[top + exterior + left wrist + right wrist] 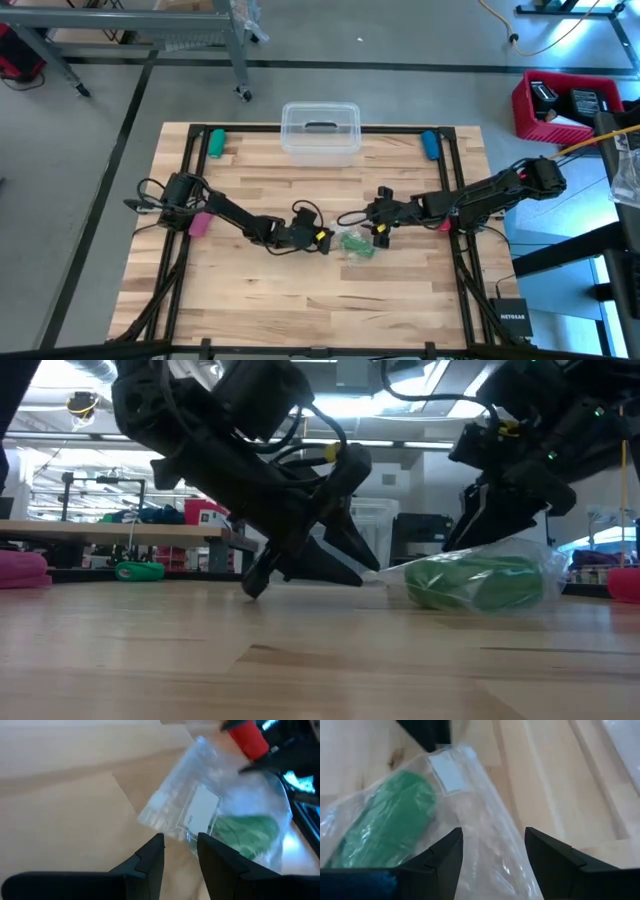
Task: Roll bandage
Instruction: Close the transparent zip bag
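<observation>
The pale butcher-block wooden table (300,290) filled the centre of the high view, edged by black rails, with grey concrete floor around it and a red crate (560,105) at the upper right. A clear lidded plastic box (320,132) sat at the table's upper middle edge. The bright green fabric bandage (357,243), folded inside a small clear plastic bag (200,810), lay just right of centre. The left gripper (322,240) lay low at the bag's left edge, its fingers (150,857) narrowly parted with the bag's rim between the tips; whether they pinched it could not be told. The right gripper (381,233) hovered at the bag's right side, fingers (445,852) set wide above the plastic. In the low view, workbenches and ceiling lights filled the background.
</observation>
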Controlling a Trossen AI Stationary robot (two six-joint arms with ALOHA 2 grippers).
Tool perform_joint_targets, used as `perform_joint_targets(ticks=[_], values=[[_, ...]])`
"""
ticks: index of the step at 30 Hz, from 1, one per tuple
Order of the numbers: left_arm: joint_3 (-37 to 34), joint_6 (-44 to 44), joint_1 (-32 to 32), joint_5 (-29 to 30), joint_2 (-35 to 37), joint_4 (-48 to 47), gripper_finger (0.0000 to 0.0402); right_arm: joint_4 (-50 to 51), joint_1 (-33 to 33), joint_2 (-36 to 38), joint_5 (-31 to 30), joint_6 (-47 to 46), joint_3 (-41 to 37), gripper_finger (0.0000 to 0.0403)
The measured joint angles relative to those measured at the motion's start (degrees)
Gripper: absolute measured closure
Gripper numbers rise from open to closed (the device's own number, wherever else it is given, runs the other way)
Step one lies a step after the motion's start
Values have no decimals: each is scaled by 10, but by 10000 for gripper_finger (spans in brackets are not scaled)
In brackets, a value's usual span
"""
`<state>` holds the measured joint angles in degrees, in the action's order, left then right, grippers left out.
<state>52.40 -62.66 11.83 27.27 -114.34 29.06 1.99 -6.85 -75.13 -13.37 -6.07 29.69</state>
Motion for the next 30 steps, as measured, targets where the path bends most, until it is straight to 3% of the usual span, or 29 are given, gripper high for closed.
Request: perform_joint_targets(ticks=[6, 11, 20, 24, 30], values=[[0, -11, -21, -2, 0, 1, 292, -39, 0, 0, 5, -38, -40, 189], [1, -2, -36, -54, -1, 7, 292, -70, 0, 0, 5, -46, -59, 189], [2, -14, -38, -46, -16, 78, 292, -117, 0, 0, 5, -46, -71, 189], [17, 34, -40, -62, -17, 45, 292, -123, 0, 0, 5, -46, -71, 189], [57, 36, -50, -59, -26, -52, 292, -127, 0, 0, 4, -46, -71, 189]])
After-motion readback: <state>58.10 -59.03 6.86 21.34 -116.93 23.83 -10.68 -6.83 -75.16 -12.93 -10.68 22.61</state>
